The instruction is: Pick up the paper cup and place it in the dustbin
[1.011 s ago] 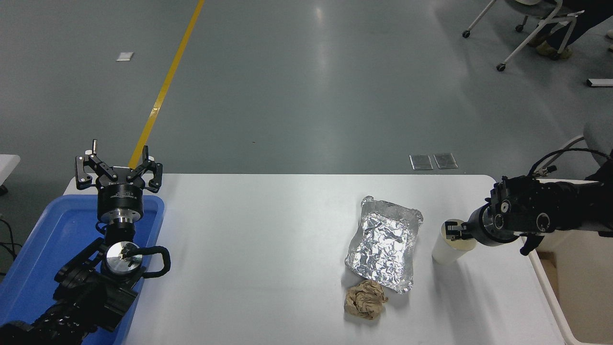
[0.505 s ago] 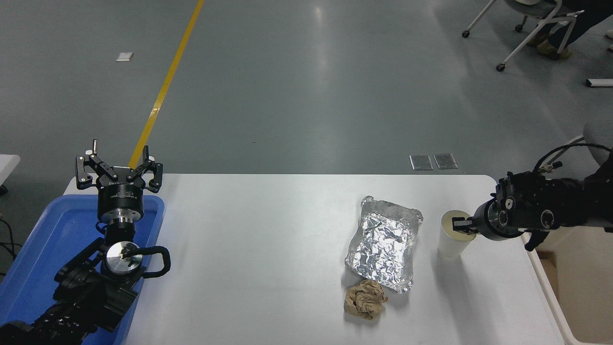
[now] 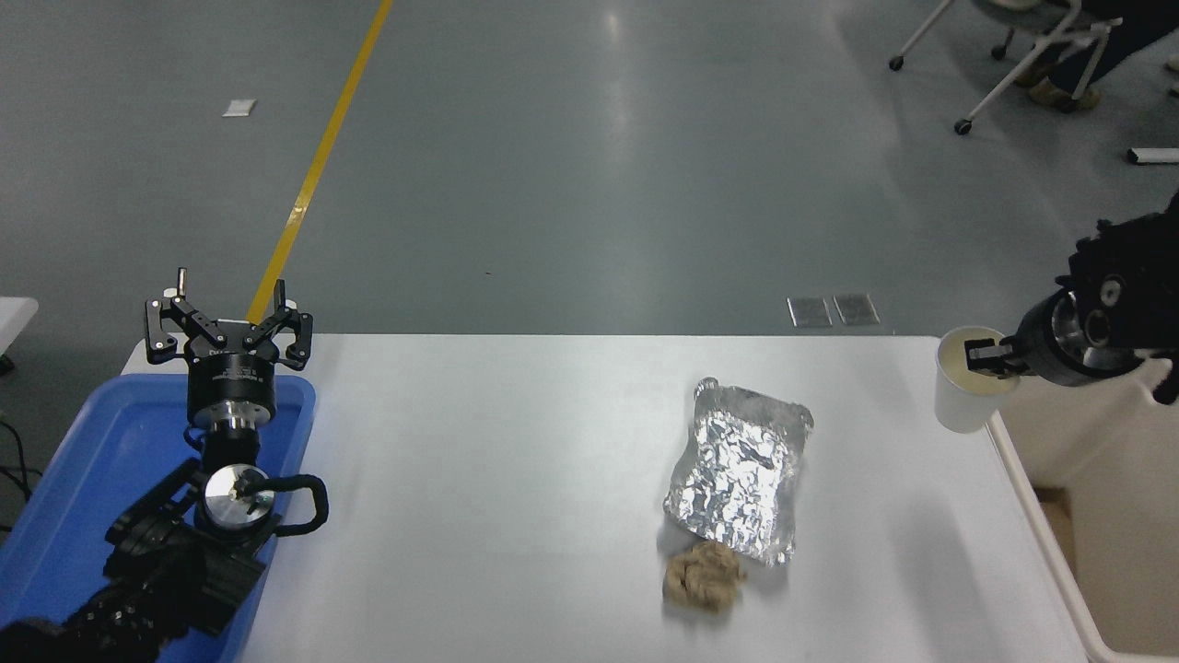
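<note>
The white paper cup [image 3: 963,393] hangs upright in the air above the table's far right corner, its cream inside showing. My right gripper [image 3: 984,356] is shut on the cup's rim, one finger inside and one outside, with the arm coming in from the right edge. The beige dustbin [image 3: 1050,543] stands just beyond the table's right edge; only its left rim and part of its inside show. The cup is right at the bin's far-left rim. My left gripper [image 3: 228,322] is open, parked level over the blue tray at the left.
A crumpled foil sheet [image 3: 740,470] lies right of the table's middle, with a crumpled brown paper wad [image 3: 703,575] just in front of it. A blue plastic tray [image 3: 83,479] sits at the left edge. A wheeled chair [image 3: 1022,55] stands on the floor far right.
My right gripper has lifted the cup off the table and carried it up and to the right, from beside the foil to the bin's rim. The left arm has not moved.
</note>
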{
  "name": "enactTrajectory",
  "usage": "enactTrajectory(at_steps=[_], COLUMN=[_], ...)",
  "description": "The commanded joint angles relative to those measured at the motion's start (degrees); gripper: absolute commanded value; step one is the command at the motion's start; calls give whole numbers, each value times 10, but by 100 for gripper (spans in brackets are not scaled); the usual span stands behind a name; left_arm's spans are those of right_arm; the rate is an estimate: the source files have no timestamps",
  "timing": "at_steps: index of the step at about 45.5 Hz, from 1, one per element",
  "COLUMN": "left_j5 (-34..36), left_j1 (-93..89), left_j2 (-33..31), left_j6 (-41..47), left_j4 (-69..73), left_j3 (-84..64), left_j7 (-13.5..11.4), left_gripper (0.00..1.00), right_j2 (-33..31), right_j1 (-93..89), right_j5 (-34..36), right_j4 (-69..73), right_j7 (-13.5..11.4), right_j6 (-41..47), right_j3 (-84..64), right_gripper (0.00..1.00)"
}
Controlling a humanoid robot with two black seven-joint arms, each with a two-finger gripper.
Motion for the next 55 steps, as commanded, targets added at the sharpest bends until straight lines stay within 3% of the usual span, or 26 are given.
enactTrajectory(at_steps=[1, 9, 26, 33, 37, 43, 50, 55], left_j5=[0, 0, 0, -1, -1, -1, -1, -1], left_j1=[0, 0, 0, 0, 0, 0, 0, 0], left_j2=[0, 0, 0, 0, 0, 0, 0, 0], left_j6=[0, 0, 0, 0, 0, 0, 0, 1], left_j4=[0, 0, 0, 0, 0, 0, 0, 0], left_j3=[0, 0, 0, 0, 0, 0, 0, 0], left_j7=[0, 0, 0, 0, 0, 0, 0, 0], left_gripper=[99, 99, 99, 99, 99, 99, 99, 99], right_j2=[-49, -53, -78, -166, -196, -220, -238, -209], right_j1=[189, 270, 252, 140, 34, -151, -323, -472], right_j5=[1, 0, -52, -82, -82, -75, -46, 12], right_j4=[54, 56, -44, -193, -288, -407, -476, -525], right_j7=[2, 2, 5, 7, 21, 48, 43, 36], right_j6=[99, 155, 148, 119, 83, 35, 3, -20], right_j3=[-35, -49, -123, -105, -72, 24, 167, 262], right_gripper=[0, 0, 0, 0, 0, 0, 0, 0])
